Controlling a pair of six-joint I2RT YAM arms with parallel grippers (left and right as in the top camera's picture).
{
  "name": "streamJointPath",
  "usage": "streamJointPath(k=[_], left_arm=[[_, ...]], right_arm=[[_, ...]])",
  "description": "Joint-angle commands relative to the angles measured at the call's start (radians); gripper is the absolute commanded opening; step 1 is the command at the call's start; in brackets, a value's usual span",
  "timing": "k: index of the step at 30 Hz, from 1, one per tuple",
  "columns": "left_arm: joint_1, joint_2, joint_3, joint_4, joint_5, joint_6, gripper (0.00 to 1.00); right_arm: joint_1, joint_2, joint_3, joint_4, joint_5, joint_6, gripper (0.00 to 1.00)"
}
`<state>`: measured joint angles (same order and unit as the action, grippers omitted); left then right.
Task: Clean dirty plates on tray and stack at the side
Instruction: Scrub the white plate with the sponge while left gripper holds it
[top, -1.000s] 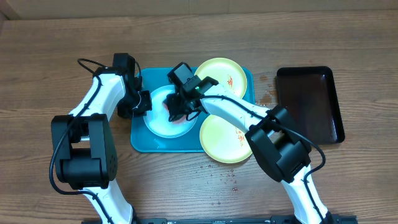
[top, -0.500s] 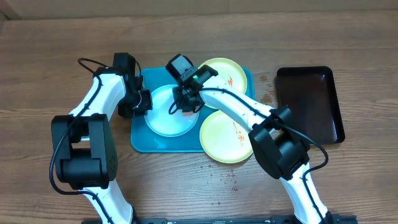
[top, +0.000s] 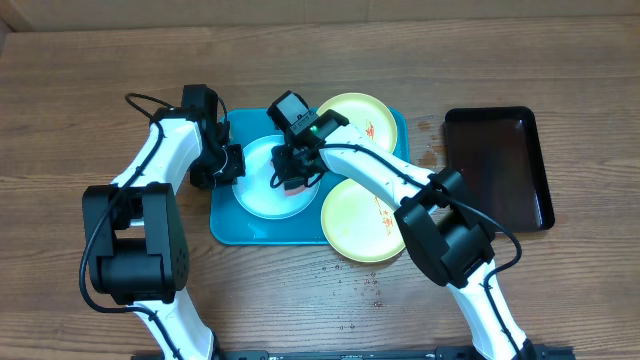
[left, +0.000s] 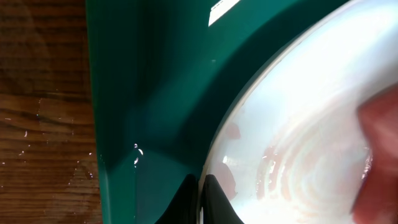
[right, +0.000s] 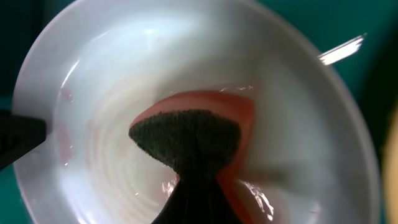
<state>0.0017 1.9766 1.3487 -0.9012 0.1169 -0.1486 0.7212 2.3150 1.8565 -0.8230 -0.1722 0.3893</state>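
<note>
The near plate (top: 365, 225) lies across the near rim of the tray (top: 225, 228), partly over the table (top: 560, 290), with orange marks on it. I judge it the least stable thing here. If your scrubbing pushes the tray, this plate may slide off.

Further in, the white plate (top: 258, 190) sits in the left part of the tray. Your left hand (left: 200, 198) is clenched on its left rim. Your right hand (top: 293, 180) grasps the sponge (right: 186, 134) and presses it on the plate's right half. The left hand takes only a thin edge, so a strong stroke to the right could pull the rim out or tilt the plate. The sponge is held by a narrow part and may twist. Pale pink rings show on the plate, so a film could remain if you stop early.

The far plate (top: 365, 112) lies in the tray's far right corner, partly under the right arm. A wide stroke may knock it.
</note>
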Motion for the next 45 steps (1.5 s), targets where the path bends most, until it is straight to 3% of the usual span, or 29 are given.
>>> streamJointPath(k=[1, 5, 16, 20, 33, 40, 45], left_arm=[[-0.002, -0.031, 0.003, 0.005, 0.004, 0.014, 0.04], [-0.002, -0.031, 0.003, 0.005, 0.004, 0.015, 0.04], [-0.002, -0.03, 0.003, 0.009, 0.004, 0.015, 0.04], [-0.002, -0.03, 0.003, 0.008, 0.004, 0.015, 0.04], [0.0, -0.03, 0.003, 0.009, 0.002, 0.023, 0.04], [0.0, -0.031, 0.003, 0.017, -0.001, 0.023, 0.04], [0.0, -0.031, 0.003, 0.016, -0.001, 0.023, 0.04]], right_arm=[[0.01, 0.006, -0.005, 0.007, -0.14, -0.046, 0.04], [0.013, 0.006, -0.004, 0.03, -0.166, -0.137, 0.04], [-0.008, 0.006, -0.003, 0.111, 0.292, -0.234, 0.04], [-0.007, 0.006, -0.003, 0.07, 0.268, -0.232, 0.04], [0.064, 0.006, -0.003, -0.023, -0.144, -0.235, 0.04], [0.034, 0.006, 0.019, 0.009, -0.152, -0.233, 0.04], [-0.042, -0.013, 0.159, -0.055, -0.156, -0.229, 0.04]])
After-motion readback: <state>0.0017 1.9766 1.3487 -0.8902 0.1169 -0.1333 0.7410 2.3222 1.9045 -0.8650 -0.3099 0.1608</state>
